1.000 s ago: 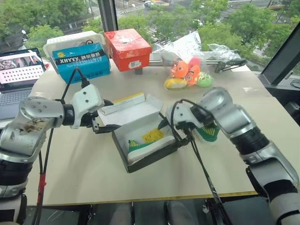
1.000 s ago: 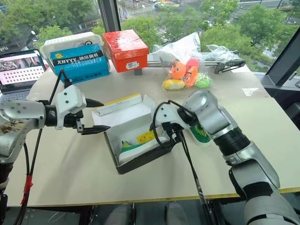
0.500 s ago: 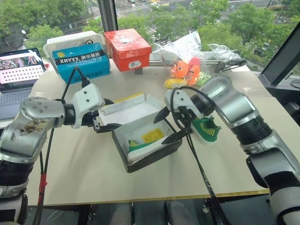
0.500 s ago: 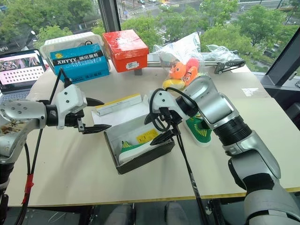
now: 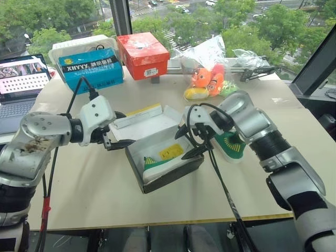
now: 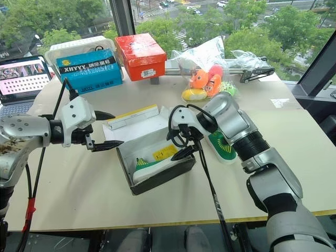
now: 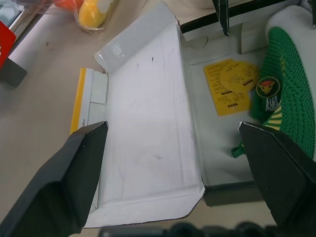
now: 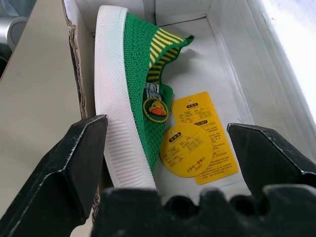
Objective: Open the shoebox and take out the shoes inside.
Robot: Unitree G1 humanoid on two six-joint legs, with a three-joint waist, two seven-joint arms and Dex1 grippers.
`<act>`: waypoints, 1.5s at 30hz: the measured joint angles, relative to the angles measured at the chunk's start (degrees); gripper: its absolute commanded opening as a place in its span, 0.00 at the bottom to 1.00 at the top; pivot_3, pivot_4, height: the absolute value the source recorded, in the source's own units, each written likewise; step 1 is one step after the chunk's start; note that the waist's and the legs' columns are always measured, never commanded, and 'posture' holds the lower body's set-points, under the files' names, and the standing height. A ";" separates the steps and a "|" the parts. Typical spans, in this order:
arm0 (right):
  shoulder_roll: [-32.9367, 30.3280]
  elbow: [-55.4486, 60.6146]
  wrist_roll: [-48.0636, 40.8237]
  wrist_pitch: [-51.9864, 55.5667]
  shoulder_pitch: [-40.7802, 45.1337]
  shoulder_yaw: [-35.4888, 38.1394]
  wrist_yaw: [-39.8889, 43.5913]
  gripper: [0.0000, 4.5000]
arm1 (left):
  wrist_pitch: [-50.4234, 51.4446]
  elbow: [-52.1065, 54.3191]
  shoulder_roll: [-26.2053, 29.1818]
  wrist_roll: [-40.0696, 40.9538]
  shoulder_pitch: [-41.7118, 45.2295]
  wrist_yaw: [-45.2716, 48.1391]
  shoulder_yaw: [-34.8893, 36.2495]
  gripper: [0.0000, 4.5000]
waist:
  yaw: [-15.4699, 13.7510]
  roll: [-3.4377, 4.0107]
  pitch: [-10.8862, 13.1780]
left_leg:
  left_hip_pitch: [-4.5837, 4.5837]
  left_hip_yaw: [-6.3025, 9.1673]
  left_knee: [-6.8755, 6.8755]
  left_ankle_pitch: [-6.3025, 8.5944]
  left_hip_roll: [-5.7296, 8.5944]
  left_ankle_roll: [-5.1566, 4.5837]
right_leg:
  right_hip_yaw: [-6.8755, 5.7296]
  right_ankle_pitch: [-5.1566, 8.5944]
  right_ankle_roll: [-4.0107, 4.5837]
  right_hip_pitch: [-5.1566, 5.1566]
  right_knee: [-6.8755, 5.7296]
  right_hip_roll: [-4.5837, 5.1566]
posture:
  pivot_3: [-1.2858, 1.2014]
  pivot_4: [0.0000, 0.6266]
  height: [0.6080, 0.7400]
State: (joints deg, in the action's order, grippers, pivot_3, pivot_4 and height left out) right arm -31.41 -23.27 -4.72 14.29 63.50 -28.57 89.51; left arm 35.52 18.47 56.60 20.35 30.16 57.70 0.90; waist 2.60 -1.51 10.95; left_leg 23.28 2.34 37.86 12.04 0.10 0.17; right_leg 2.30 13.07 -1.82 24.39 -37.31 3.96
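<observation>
The shoebox [image 5: 173, 176] stands open mid-table, its white-lined lid [image 5: 147, 122] folded back with a yellow edge showing. One green shoe [image 5: 160, 164] with a white sole lies on its side inside, beside yellow tags [image 8: 197, 148]. The other green shoe [image 5: 231, 146] rests on the table right of the box, partly behind my right arm. My right gripper [image 5: 185, 144] is open over the box's right end, pointing down into it, nothing between its fingers. My left gripper [image 5: 121, 130] is open at the lid's left edge, empty.
At the back of the table stand a red box [image 5: 143, 55], a blue "XHYYY" box [image 5: 91, 68] and a clear bag of orange and yellow toys [image 5: 207, 79]. A laptop [image 5: 21, 79] sits at the far left. Bare tabletop lies in front of the shoebox.
My right gripper has shifted a little forward over the box's right end, uncovering more of the shoe on the table. The left gripper has stayed where it was.
</observation>
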 measured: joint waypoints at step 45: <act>1.34 -0.07 -3.22 4.50 -1.32 -1.68 0.25 0.74 | -0.11 -0.45 1.02 -0.08 -0.89 -0.24 0.19 1.00 | -0.03 0.00 0.00 | 0.01 0.01 0.00 0.00 0.01 0.00 | -0.01 0.00 0.00 0.01 0.00 0.00 | 0.52 0.24 1.00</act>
State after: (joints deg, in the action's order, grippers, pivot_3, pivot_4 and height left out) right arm -30.07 -23.34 -7.94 18.79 62.18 -30.26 89.77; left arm 35.42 18.02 57.62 20.27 29.27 57.46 1.08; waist 2.57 -1.51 10.95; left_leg 23.29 2.34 37.86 12.04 0.11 0.17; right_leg 2.30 13.07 -1.82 24.40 -37.31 3.96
